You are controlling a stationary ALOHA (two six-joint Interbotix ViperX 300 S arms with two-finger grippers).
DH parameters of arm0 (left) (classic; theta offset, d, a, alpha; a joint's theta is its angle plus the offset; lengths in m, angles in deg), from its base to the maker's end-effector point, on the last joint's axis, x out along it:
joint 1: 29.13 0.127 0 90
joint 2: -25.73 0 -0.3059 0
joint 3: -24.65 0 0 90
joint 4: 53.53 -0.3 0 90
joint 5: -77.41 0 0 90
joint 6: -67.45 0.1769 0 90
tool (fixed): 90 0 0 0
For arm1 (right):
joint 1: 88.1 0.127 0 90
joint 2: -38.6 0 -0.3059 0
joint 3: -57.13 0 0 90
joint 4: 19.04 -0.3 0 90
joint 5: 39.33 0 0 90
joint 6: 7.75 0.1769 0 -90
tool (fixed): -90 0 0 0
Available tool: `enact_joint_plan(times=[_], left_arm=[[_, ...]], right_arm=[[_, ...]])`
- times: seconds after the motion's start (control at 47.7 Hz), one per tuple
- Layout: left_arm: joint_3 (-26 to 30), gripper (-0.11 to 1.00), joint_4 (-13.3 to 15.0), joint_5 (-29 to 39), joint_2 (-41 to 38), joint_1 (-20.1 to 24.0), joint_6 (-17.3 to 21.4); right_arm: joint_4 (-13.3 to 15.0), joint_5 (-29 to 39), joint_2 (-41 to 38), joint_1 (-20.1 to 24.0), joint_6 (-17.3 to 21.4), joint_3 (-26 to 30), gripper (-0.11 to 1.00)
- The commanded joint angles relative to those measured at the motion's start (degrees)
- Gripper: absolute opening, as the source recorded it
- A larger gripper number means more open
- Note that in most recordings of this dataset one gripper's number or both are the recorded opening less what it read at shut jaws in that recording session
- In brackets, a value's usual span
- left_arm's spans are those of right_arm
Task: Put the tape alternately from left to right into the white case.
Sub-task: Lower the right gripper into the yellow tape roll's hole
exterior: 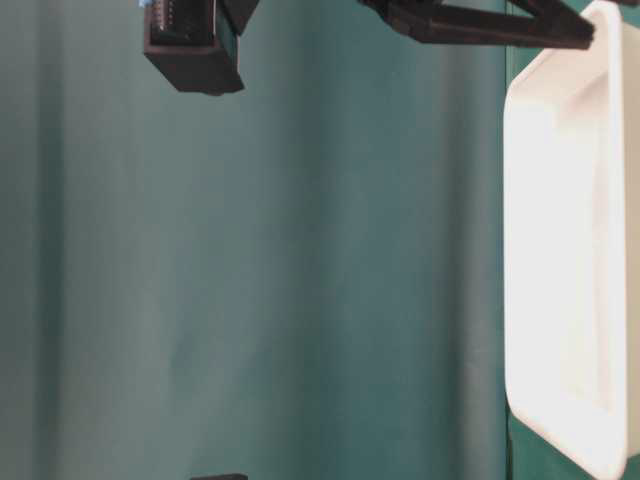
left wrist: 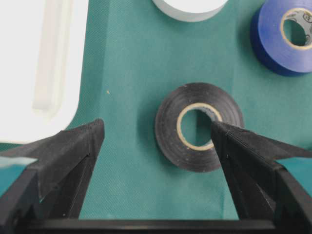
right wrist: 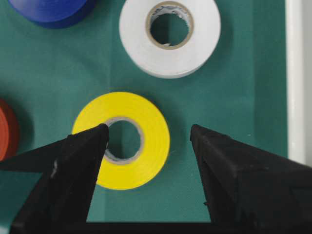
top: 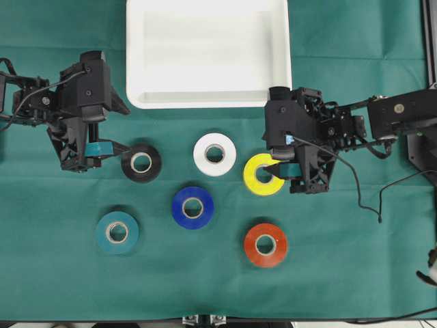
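Note:
Six rolls of tape lie flat on the green cloth: black [top: 153,164], white [top: 229,156], yellow [top: 252,179], blue [top: 179,208], teal [top: 102,234] and orange-red [top: 280,246]. The white case [top: 205,102] stands behind them with nothing in it. My left gripper [top: 128,130] is open and hovers at the black tape [left wrist: 168,131], one fingertip over its core and the other out toward the case [left wrist: 44,58]. My right gripper [top: 268,152] is open too, with one fingertip over the core of the yellow tape [right wrist: 156,146] and the other on the case side.
The white tape [right wrist: 204,34] and blue tape [left wrist: 273,44] lie just beyond the fingers. The case's rim [right wrist: 297,73] runs close on the right gripper's outer side. A loose black cable [top: 362,198] trails from the right arm. The case [exterior: 560,250] sits at table level.

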State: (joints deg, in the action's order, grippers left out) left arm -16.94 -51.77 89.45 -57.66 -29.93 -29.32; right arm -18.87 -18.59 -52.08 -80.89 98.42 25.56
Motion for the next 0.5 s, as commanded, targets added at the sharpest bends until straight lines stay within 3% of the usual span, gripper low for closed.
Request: enact_joint_plan(times=[0.0, 0.482], left_arm=[[0.88, 0.72, -0.18, -0.18, 0.7, 0.09, -0.09], [1.05, 0.72, -0.18, -0.09, 0.53, 0.0, 0.0]], right_arm=[[0.0, -0.44, 0.88, 0.53, 0.7, 0.62, 0.75], [0.35, -2.72, -2.9, 0.53, 1.49, -0.88, 0.75]])
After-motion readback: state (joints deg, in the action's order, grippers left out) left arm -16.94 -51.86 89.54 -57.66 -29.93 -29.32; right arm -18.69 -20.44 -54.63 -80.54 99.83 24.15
